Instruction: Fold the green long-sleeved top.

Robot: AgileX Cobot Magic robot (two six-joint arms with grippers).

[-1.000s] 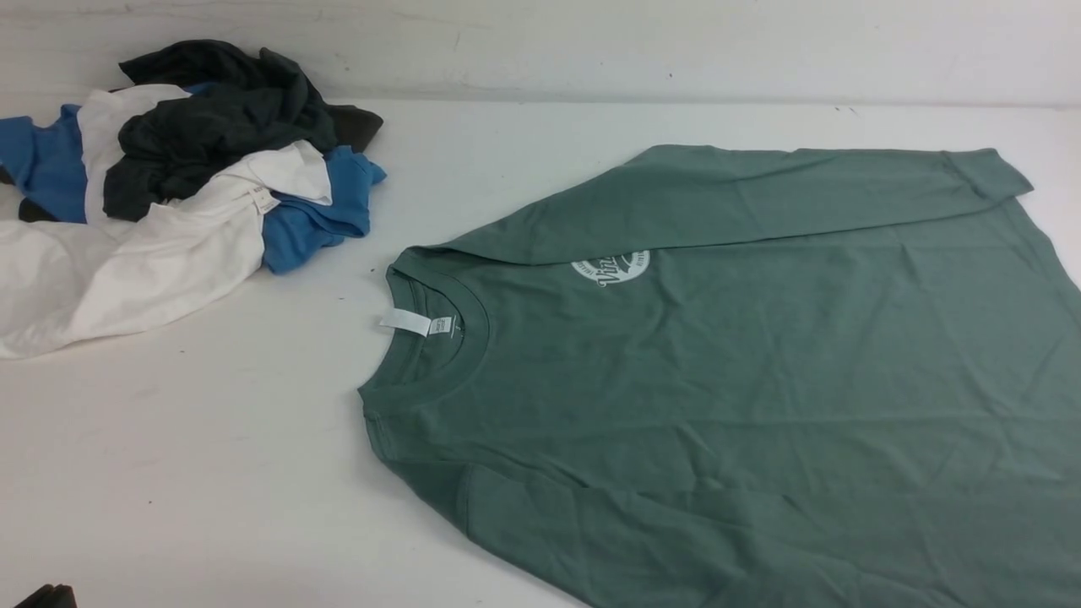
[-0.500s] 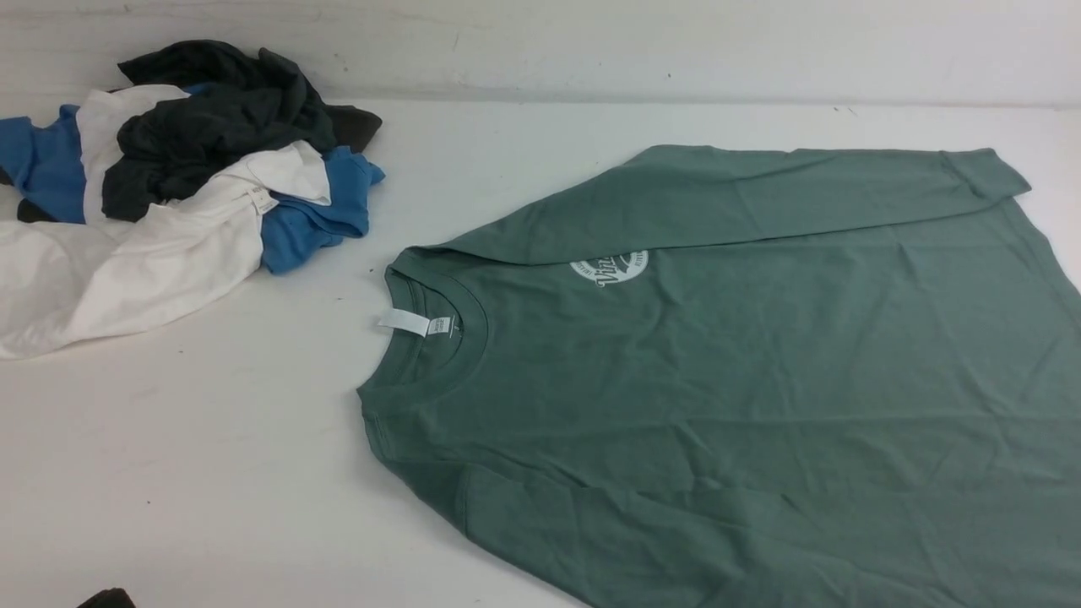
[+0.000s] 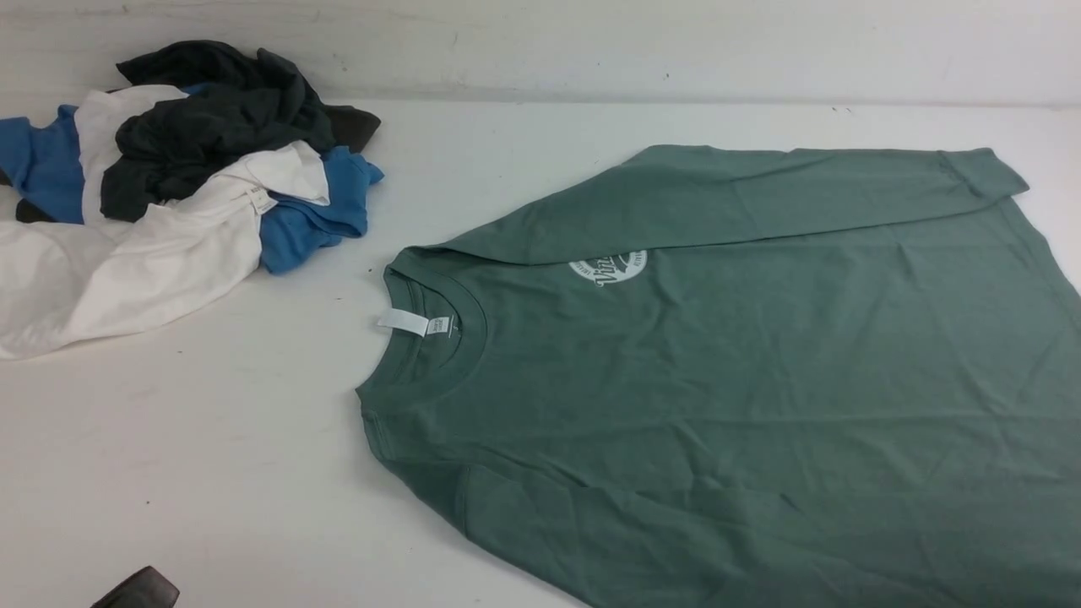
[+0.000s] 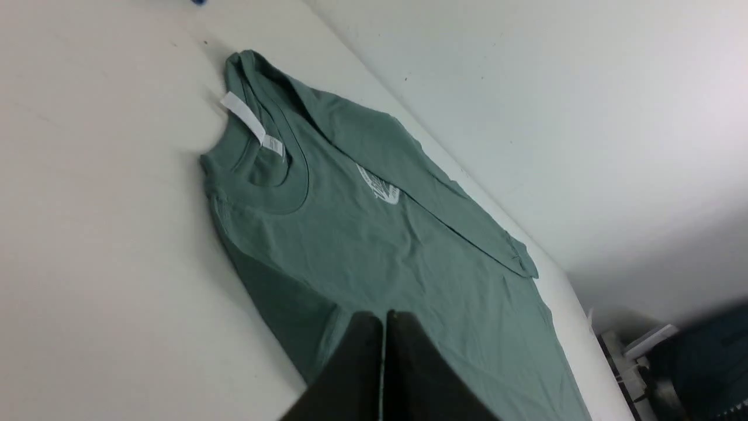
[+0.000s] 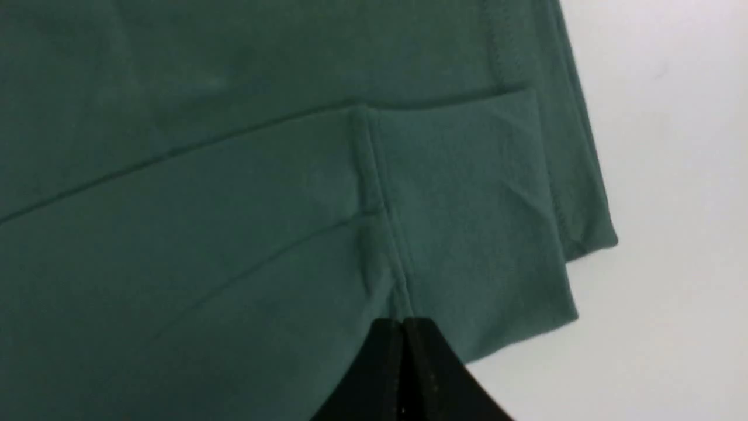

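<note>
The green long-sleeved top (image 3: 726, 380) lies flat on the white table (image 3: 211, 439), collar to the left, with the white neck label (image 3: 414, 323) and the round white logo (image 3: 608, 268) showing. The far sleeve (image 3: 802, 186) is folded across the body, and the near sleeve (image 3: 676, 540) lies along the front. My left gripper (image 3: 139, 591) shows at the front left edge. In the left wrist view (image 4: 384, 318) it is shut and empty, short of the top (image 4: 362, 234). My right gripper (image 5: 403, 324) is shut just above the sleeve by the ribbed cuff (image 5: 473, 216). It is out of the front view.
A pile of clothes lies at the back left: a dark charcoal garment (image 3: 211, 127), a blue one (image 3: 312, 219) and a white one (image 3: 127, 270). A white wall (image 3: 591, 42) runs along the table's far edge.
My left gripper has come further into the front view at the bottom left, moving right and up. The top has not moved.
</note>
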